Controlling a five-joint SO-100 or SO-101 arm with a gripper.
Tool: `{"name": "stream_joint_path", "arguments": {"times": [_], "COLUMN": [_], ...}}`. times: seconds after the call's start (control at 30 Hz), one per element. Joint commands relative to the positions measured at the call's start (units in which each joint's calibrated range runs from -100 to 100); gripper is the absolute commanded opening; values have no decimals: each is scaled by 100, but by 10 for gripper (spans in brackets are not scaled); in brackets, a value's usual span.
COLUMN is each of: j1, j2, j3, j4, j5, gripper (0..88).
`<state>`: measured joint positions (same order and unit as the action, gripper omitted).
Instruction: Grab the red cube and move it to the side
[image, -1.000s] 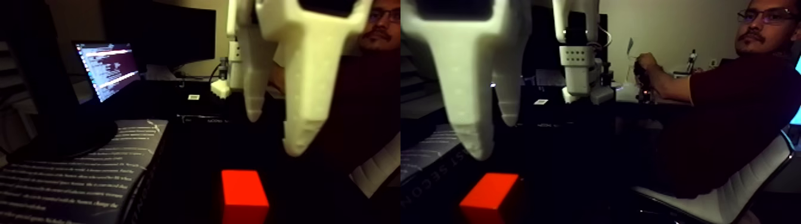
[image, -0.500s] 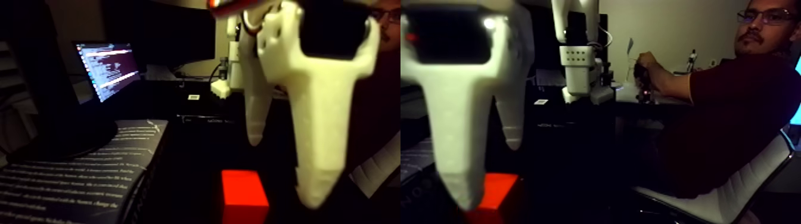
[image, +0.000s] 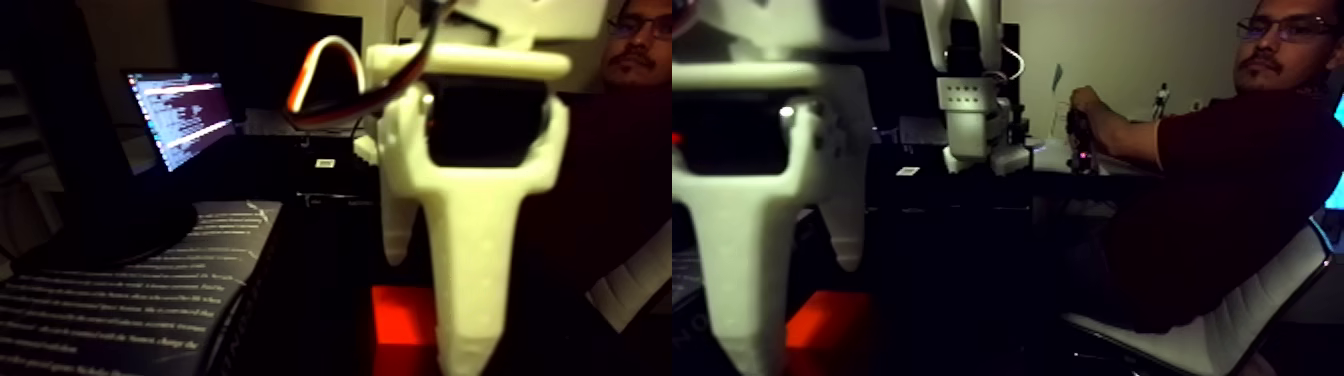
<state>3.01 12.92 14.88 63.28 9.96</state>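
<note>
White gripper (image: 440, 305) low over the table, fingers spread, nothing held. Red cube (image: 400, 318) directly behind the near finger (image: 468, 300), partly hidden. Best lowered until both tips straddle the cube squarely; closed only once centred, to avoid nudging.

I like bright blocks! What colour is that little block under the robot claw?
Bright red-orange, clearest in the fixed view: the red cube.

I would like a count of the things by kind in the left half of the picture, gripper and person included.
Red cube: 1
White gripper: 1
Laptop with lit screen: 1
Printed book: 1
Person: 1
Total: 5
</note>
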Motion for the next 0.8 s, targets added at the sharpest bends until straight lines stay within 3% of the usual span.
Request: {"name": "stream_joint_path", "arguments": {"times": [0.0,0.77], "j1": [40,-210], "j2": [3,389], "j3": [-187,-250], "j4": [-44,-407], "j5": [21,-238], "gripper": [332,332]}}
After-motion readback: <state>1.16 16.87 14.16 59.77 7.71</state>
